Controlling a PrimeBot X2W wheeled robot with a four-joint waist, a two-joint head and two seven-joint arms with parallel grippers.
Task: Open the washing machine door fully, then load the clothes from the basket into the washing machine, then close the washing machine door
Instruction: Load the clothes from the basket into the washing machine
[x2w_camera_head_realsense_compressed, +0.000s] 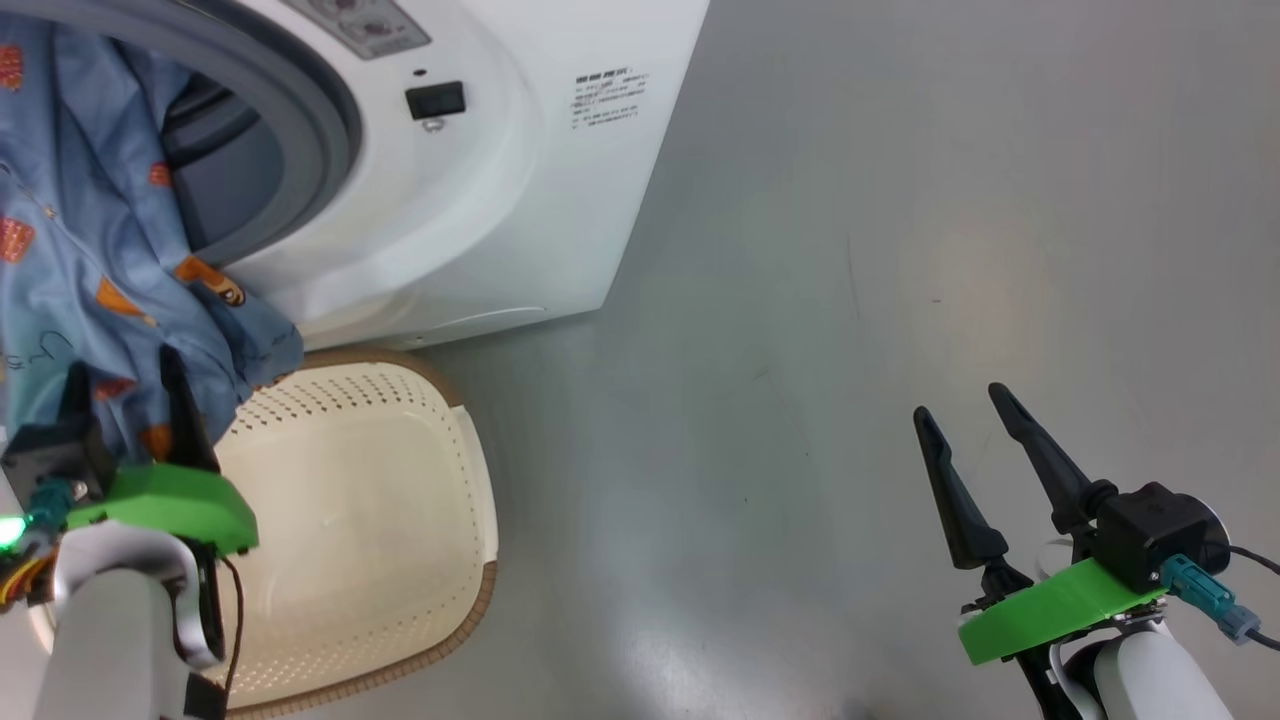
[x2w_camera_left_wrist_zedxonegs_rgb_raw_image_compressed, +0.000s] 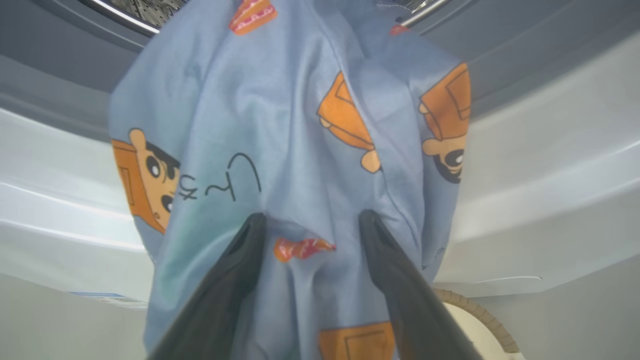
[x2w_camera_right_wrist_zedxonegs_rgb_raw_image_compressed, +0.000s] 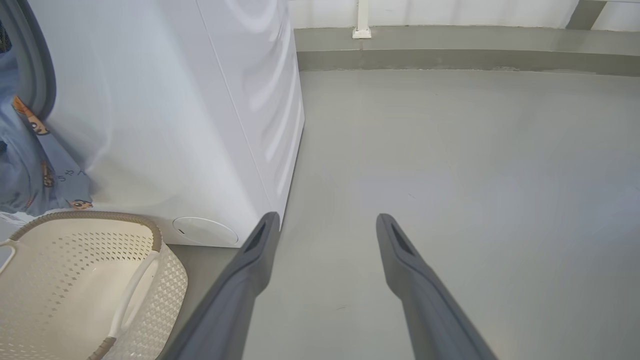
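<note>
My left gripper stands with its two long dark fingers spread wide. The clothes, soft light blue fabric printed with orange-brown cartoon figures, bulge into the gap between them. In the left wrist view the fingers lie against this cloth and I see no pinch on it. It hangs in loose vertical folds out of the mouth of the washing machine and over the smooth grey rubber gasket. Its lower edge drops toward the basket.

The basket is a rounded rectangle of cream plastic with rows of small holes in its walls and a brown woven-look rim. It sits on the floor just before the machine's glossy white front. The hanging fabric blocks most of the round opening. A sliver of perforated steel drum shows above it.

My right gripper is open too, with its tapered fingers apart and nothing between them. It is over the matt grey floor, well apart from the machine. From its wrist I see the machine's wavy side panel, a round cover low on the front, and the basket's pale handle.
</note>
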